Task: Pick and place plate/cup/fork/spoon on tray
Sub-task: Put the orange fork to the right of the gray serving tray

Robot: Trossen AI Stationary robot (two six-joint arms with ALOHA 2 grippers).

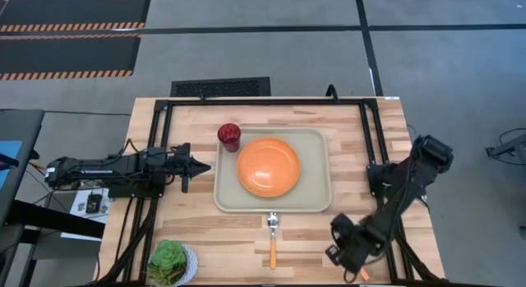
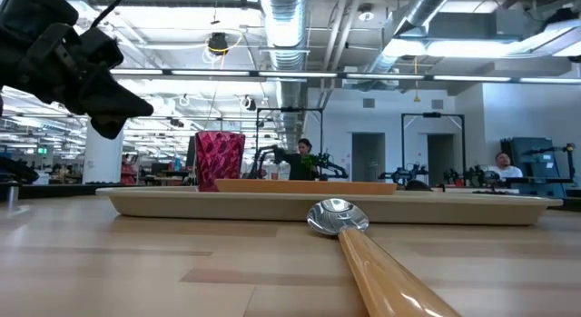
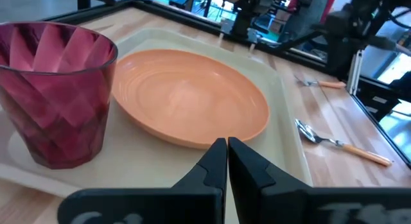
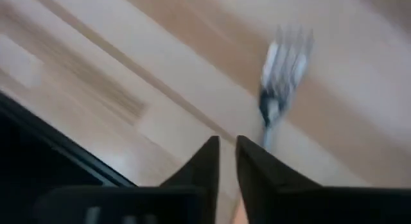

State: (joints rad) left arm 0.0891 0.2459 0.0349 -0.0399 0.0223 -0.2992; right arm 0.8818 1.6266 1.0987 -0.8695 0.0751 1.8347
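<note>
The beige tray (image 1: 316, 196) lies mid-table. The orange plate (image 1: 268, 166) rests flat in it, and the dark red cup (image 1: 228, 136) stands upright in its far left corner. The spoon (image 1: 272, 233) lies on the table at the tray's near rim, bowl toward the tray. My left gripper (image 1: 201, 165) is shut and empty just left of the tray. My right gripper (image 1: 355, 266) is low at the table's near right edge, opening above the fork (image 4: 282, 63), whose tines stick out beyond the fingers. My right gripper does not yet hold the fork by its orange handle, of which a bit (image 4: 239, 214) shows between the two fingers. The neck (image 4: 266, 131) runs behind one fingertip (image 4: 257, 163). The fingers slant down toward the table; the fork is not lifted.
A small white bowl with green leaves (image 1: 171, 262) stands at the near left corner. A black frame (image 1: 246, 102) runs along the table's far and side edges. Bare wood lies between the tray and the right arm (image 1: 403, 184).
</note>
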